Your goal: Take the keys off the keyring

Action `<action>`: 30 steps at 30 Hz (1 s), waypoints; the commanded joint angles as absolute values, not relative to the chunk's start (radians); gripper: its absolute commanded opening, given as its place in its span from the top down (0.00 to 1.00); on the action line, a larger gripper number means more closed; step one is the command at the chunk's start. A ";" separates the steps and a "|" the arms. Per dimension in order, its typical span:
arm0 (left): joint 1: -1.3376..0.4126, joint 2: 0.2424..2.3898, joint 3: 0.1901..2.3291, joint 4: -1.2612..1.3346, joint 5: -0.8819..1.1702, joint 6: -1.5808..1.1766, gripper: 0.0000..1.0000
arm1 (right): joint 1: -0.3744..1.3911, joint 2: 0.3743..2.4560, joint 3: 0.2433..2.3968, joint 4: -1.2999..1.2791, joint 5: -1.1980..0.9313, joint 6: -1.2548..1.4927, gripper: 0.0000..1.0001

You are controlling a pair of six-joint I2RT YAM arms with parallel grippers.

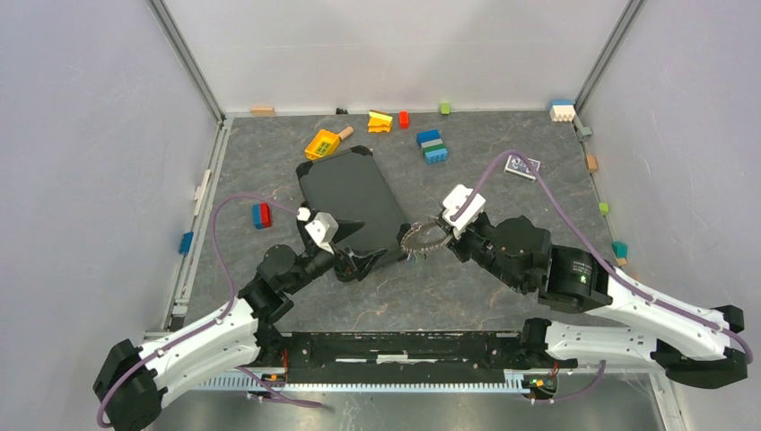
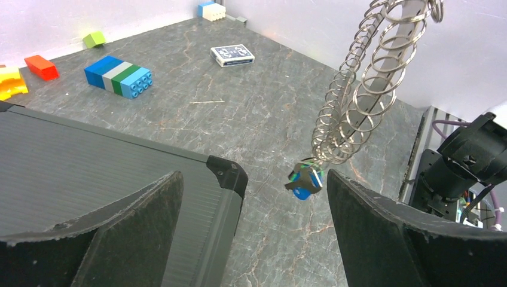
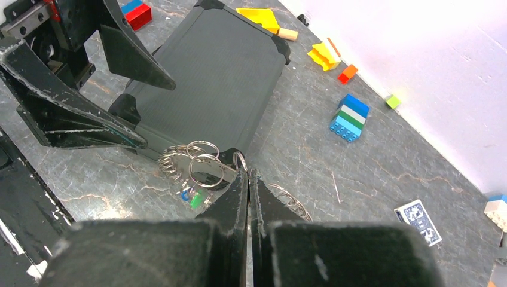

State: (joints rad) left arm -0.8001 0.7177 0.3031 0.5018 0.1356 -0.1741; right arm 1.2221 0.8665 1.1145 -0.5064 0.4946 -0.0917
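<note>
Right gripper (image 3: 247, 174) is pinched on the keyring (image 3: 200, 166), held up between the side edges of the table (image 1: 467, 301); left gripper (image 2: 252, 179) is spread beside the dangling blue-headed key (image 2: 302, 191), to be gripped next.

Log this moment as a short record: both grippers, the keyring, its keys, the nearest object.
right gripper: shut on the silver metal keyring crowded with small rings
left gripper: open, holding nothing, close beside the keys
keys: small blue- and green-headed keys at the bunch's free end
nearest object: dark grey ribbed flat case, one left finger over it
</note>
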 commanded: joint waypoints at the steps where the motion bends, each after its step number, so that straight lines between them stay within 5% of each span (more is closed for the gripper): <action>1: -0.805 0.737 0.257 0.683 0.178 -0.170 0.05 | 1.225 0.850 1.184 -0.466 0.503 -0.103 1.00; 30: -0.956 0.961 0.209 0.967 0.155 -0.062 0.05 | 1.226 0.882 1.266 -0.515 0.285 -0.152 1.00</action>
